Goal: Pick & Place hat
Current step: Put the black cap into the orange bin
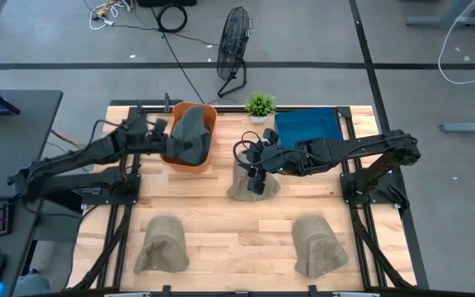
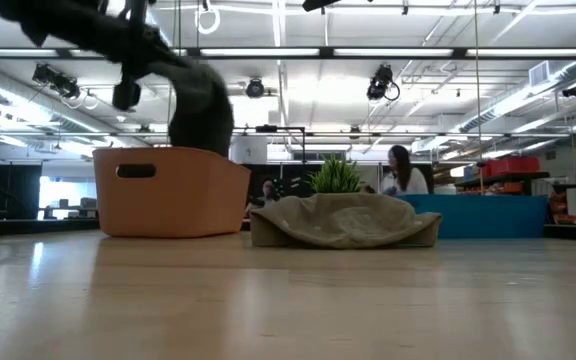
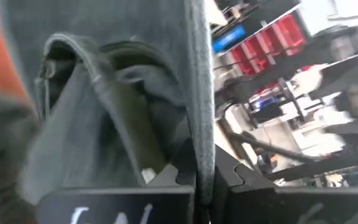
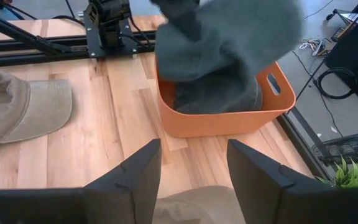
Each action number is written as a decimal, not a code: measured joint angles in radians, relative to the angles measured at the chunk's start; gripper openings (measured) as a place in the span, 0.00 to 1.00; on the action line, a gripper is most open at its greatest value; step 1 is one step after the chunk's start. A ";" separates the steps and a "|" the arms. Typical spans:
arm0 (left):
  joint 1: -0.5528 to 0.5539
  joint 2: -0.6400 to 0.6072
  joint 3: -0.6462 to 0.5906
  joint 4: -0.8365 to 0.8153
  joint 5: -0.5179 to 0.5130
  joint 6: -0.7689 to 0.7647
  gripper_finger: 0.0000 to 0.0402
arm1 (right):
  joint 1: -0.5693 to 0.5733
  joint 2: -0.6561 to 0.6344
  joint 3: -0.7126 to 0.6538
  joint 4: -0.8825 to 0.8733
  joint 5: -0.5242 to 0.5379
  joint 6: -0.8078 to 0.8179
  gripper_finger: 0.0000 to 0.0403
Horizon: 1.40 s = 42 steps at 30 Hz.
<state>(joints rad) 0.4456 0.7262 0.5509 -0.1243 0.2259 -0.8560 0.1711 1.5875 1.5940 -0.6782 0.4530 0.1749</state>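
My left gripper (image 1: 165, 132) is shut on a dark grey hat (image 1: 190, 132) over the orange bin (image 1: 209, 157) at the table's far left; in the low view the grey hat (image 2: 200, 100) hangs down into the bin (image 2: 173, 190). My right gripper (image 4: 191, 155) is open and hovers above a tan hat (image 1: 242, 188) that lies flat on the table's middle; that tan hat (image 4: 194, 205) shows just below the fingers. In the low view this tan hat (image 2: 343, 220) lies untouched. My left gripper pinches the grey hat by a curved edge of its fabric (image 3: 201, 124) between the two fingers (image 3: 235, 180). The hat hangs below the gripper, and its lower end (image 4: 210, 93) reaches inside the orange bin.
Two more tan hats lie near the table's near edge, one left (image 1: 162, 243) and one right (image 1: 316, 243). A blue bin (image 1: 308, 128) and a small green plant (image 1: 260, 105) stand at the far edge. Bare wood lies between the hats.
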 joint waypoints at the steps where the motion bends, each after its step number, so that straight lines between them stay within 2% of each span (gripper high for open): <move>1: 0.010 -0.006 -0.026 0.000 0.003 -0.007 0.02 | 0.000 0.000 0.000 -0.001 0.000 0.000 0.46; 8: 0.058 -0.022 -0.152 0.009 0.019 -0.040 0.02 | 0.000 0.000 0.000 -0.005 0.000 0.000 0.46; 12: 0.080 -0.023 -0.171 0.009 0.017 -0.014 0.03 | 0.000 0.000 0.000 -0.005 -0.001 0.000 0.46; 21: 0.095 -0.021 -0.174 -0.007 0.010 0.008 0.12 | 0.000 0.000 0.000 -0.004 -0.001 0.000 0.46; 25: 0.095 -0.020 -0.175 -0.007 0.019 0.004 0.19 | 0.000 0.000 0.000 -0.004 -0.032 0.000 0.46; 30: 0.095 -0.020 -0.172 -0.008 0.023 0.002 0.32 | 0.000 0.001 0.000 -0.004 -0.062 0.009 0.46; 34: 0.095 -0.020 -0.124 -0.012 0.023 0.024 0.40 | 0.000 0.001 0.000 -0.004 -0.062 0.027 0.46; 37: 0.096 -0.021 -0.072 -0.103 -0.001 0.063 0.42 | 0.000 0.001 0.000 -0.003 -0.062 0.027 0.46; 42: 0.109 -0.020 0.032 -0.410 -0.053 0.159 0.43 | 0.000 0.001 0.000 -0.003 -0.062 0.027 0.46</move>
<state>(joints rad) 0.5549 0.7059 0.5829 -0.5344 0.1728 -0.6975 0.1707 1.5883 1.5940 -0.6815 0.3912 0.2017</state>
